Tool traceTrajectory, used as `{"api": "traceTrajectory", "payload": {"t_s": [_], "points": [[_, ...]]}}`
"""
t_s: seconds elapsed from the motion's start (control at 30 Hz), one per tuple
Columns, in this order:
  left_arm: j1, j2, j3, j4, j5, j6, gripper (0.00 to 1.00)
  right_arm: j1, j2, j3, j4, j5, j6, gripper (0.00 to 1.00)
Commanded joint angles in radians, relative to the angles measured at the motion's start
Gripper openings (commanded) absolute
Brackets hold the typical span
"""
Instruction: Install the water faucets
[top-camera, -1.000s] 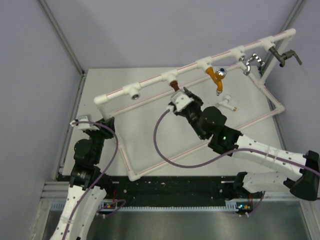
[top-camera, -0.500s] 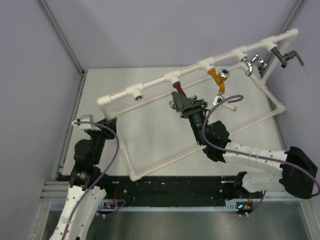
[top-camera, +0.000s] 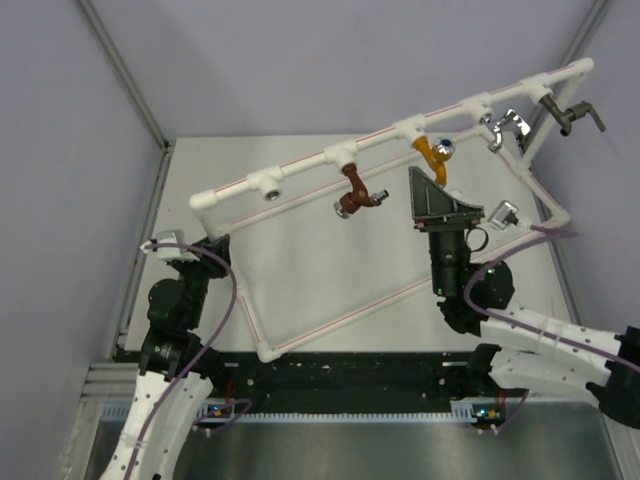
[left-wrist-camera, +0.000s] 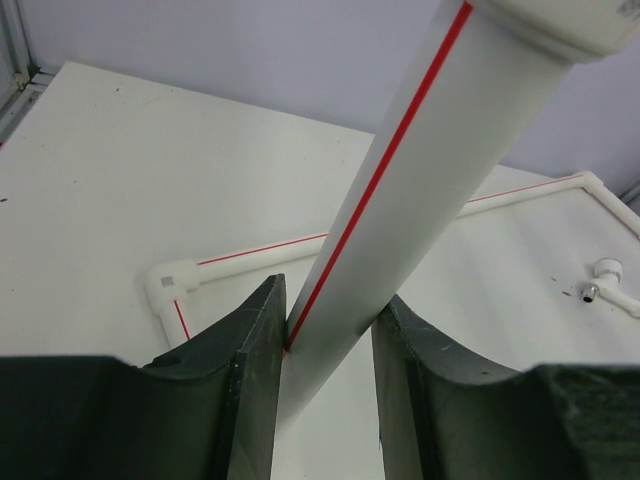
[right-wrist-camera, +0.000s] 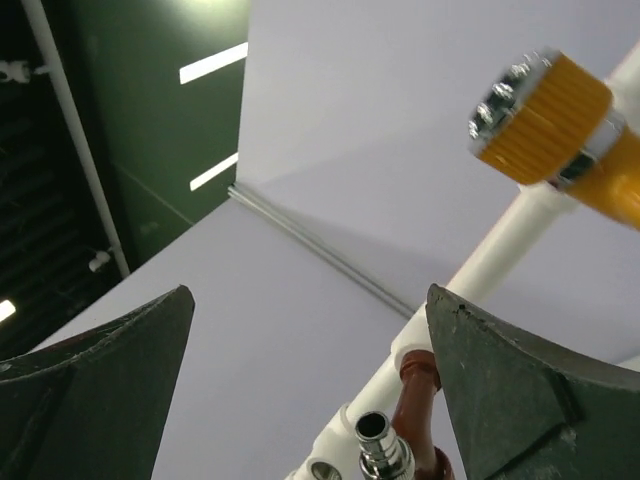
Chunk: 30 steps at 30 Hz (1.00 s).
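Faucet (top-camera: 352, 190) of reddish-brown metal, silver-tipped, hangs from smooth white pipe (top-camera: 300, 164).

White table (top-camera: 320, 275), pipe frame (top-camera: 268, 350), white faucet (top-camera: 503, 212)

Lab cell: enclosed robot table (top-camera: 300, 262)

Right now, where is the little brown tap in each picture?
Top external: the brown tap hangs in the middle of the picture, under the upper bar of the white pipe frame.
Left wrist: not in it.
Right wrist: at the bottom edge, just right of the middle, with its silver tip beside it.
Shared landmark: the white pipe frame, which shows in all three views.
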Motion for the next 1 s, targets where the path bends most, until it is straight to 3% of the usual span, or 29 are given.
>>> {"api": "traceTrajectory", "payload": {"t_s": [0.0,0.27,0.4,0.53,0.8,0.9,0.97], "points": [[0.003,0.009,0.008,-0.037,-0.017,-0.104,0.00,-0.004,-0.140,0.082,-0.275,-0.148,-0.309,0.99],[0.003,0.014,0.008,-0.034,-0.013,-0.104,0.00,0.042,-0.154,0.441,-1.097,-0.357,-1.076,0.99],[0.003,0.018,0.006,-0.033,-0.013,-0.104,0.00,0.261,-0.071,0.524,-1.321,-0.128,-1.620,0.99],[0.003,0.020,0.008,-0.033,-0.011,-0.102,0.00,0.356,0.036,0.542,-1.377,0.125,-1.961,0.99],[0.003,0.010,0.009,-0.041,-0.016,-0.102,0.00,0.358,0.112,0.502,-1.271,0.221,-2.276,0.96],[0.003,0.010,0.008,-0.037,-0.013,-0.102,0.00,0.340,0.136,0.489,-1.199,0.222,-2.312,0.89],[0.003,0.012,0.011,-0.036,-0.011,-0.102,0.00,0.309,0.156,0.468,-1.139,0.229,-2.336,0.77]]}}
